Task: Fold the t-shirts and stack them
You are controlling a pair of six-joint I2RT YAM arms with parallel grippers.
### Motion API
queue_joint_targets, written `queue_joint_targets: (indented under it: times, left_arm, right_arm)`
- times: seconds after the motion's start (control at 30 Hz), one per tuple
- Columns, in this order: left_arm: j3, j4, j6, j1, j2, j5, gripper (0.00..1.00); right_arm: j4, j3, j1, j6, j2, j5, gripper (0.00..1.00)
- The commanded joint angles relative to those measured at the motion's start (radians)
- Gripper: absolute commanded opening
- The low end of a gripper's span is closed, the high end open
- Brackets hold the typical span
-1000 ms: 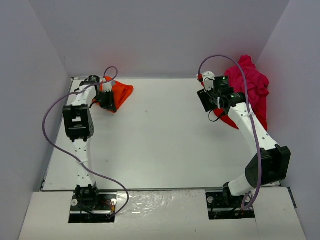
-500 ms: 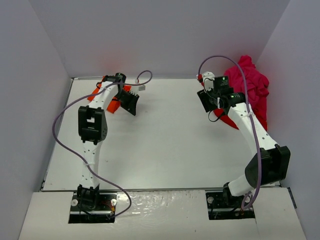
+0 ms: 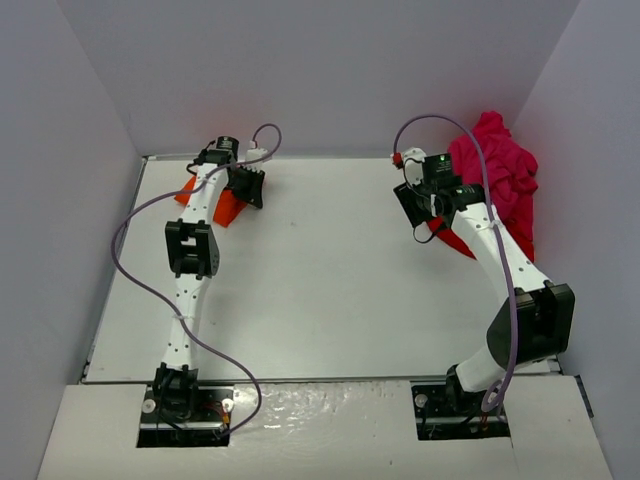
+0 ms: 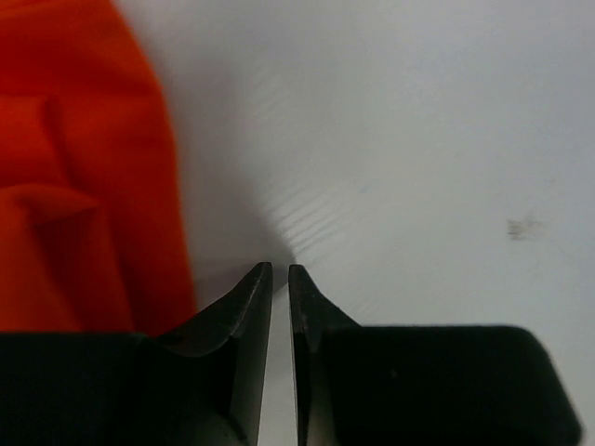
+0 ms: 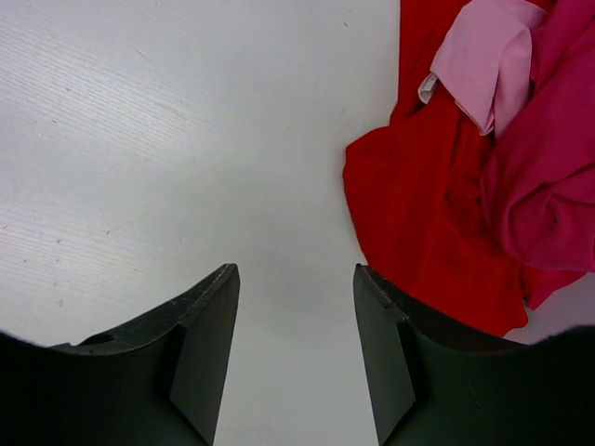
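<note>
Left gripper [image 4: 280,271]: jaws parted to a narrow slit, empty; shifted off the orange-red t-shirt [image 4: 74,186], which lies just beside it, far left of the table [image 3: 320,280]. Right gripper [image 5: 296,279]: jaws half-wide, empty, unmoved beside the red t-shirt [image 5: 418,214].

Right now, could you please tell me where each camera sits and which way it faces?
Top external: above and behind, looking down on the table; left arm and right arm show whole.
Left wrist: on the left arm, looking down past barely parted jaws at the orange shirt.
Right wrist: on the right arm, looking down past wide-open jaws at table, red shirt and pink shirts.
Shared: top and left wrist both show the orange shirt; top and right wrist, the red shirt.
</note>
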Motion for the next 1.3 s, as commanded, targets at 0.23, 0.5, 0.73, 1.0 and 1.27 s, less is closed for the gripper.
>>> queue_joint_targets:
  times: [0.23,0.5,0.73,1.0,1.27]
  left_arm:
    - [0.033,0.202,-0.171,0.027,-0.069,-0.382,0.12]
    - [0.002,0.292,-0.279,0.098,-0.091,-0.717,0.08]
    - [-0.022,0.307,-0.265,0.224,-0.118,-0.725,0.06]
    - [-0.092,0.306,-0.230,0.310,-0.163,-0.509,0.07]
    - [-0.349,0.400,-0.281,0.310,-0.427,-0.217,0.34]
  right_arm:
    - [0.013,0.007,-0.008,-0.008,-0.068,0.033,0.50]
    - [0.008,0.009,-0.008,-0.008,-0.074,0.028,0.50]
    - [0.005,0.016,-0.008,-0.006,-0.065,0.020,0.50]
    - [-0.007,0.035,-0.008,-0.007,-0.046,0.020,0.50]
    - [-0.004,0.040,-0.008,-0.017,-0.025,-0.019,0.51]
